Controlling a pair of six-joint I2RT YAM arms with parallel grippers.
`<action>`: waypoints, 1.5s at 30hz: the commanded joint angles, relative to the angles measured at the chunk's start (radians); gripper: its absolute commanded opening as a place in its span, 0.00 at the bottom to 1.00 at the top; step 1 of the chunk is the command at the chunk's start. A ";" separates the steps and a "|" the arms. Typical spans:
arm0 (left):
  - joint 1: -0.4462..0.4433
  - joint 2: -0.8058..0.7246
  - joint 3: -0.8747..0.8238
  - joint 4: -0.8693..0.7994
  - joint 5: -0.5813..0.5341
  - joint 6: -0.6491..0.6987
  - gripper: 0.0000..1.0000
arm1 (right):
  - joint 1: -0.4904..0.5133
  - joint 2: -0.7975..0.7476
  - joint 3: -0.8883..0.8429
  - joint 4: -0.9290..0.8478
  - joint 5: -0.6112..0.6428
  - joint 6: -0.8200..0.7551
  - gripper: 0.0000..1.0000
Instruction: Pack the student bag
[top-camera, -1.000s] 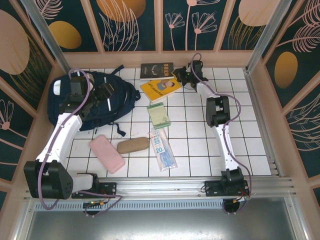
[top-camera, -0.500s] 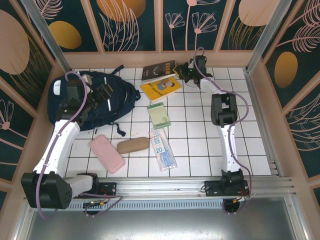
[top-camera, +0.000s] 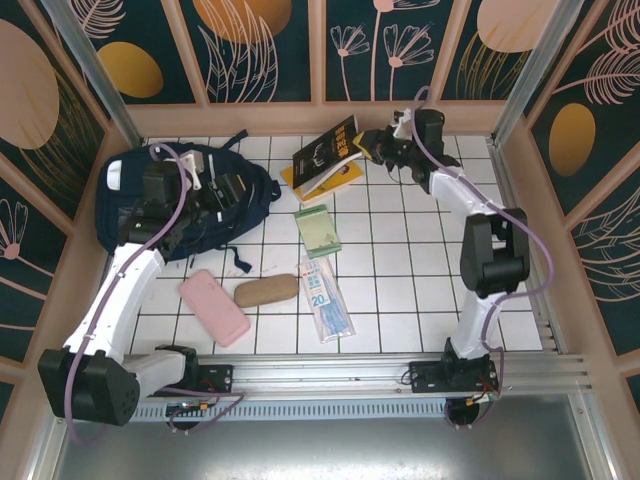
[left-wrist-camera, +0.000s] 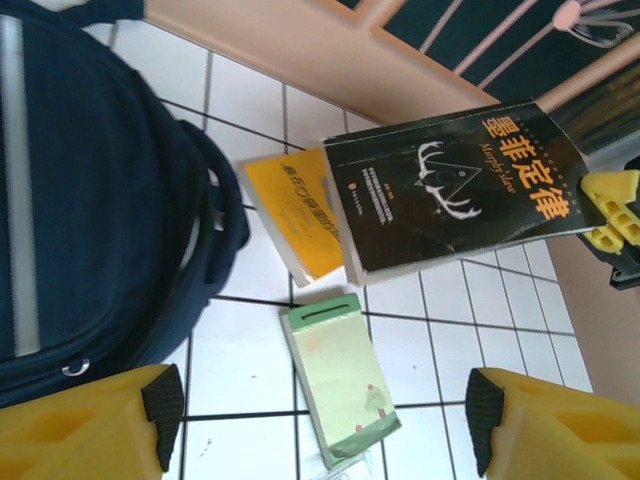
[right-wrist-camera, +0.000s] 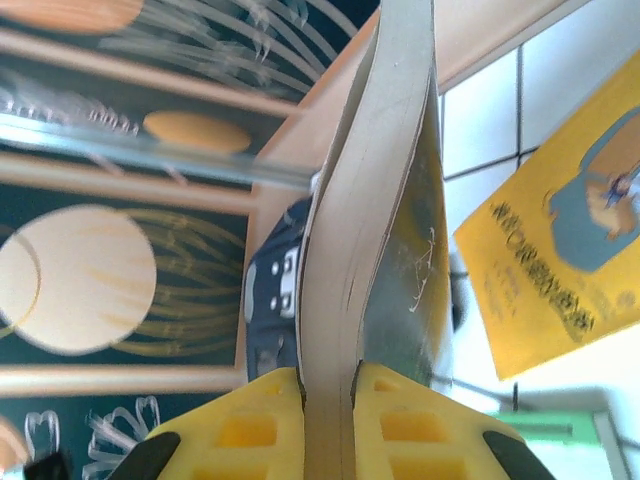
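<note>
The student bag (top-camera: 252, 198) lies flat on the white tiles at the back left, near the corner wall. My left claw (left-wrist-camera: 315, 415) hovers at its right edge, fingers spread wide with nothing between them. Just right of the bag, my right claw (right-wrist-camera: 328, 390) is clenched on a black book (top-camera: 328, 150), holding it tilted above a yellow book (top-camera: 322, 186). A green notepad (top-camera: 318, 230) lies nearer me.
</note>
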 joint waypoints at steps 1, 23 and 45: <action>-0.018 0.042 0.056 0.017 0.054 0.088 0.76 | 0.004 -0.144 -0.101 0.100 -0.152 -0.068 0.00; -0.082 0.338 -0.003 0.587 0.714 -0.211 0.86 | 0.097 -0.551 -0.417 0.294 -0.389 0.090 0.00; -0.158 0.279 -0.099 0.806 0.723 -0.341 0.00 | 0.003 -0.535 -0.446 0.199 -0.214 0.062 0.00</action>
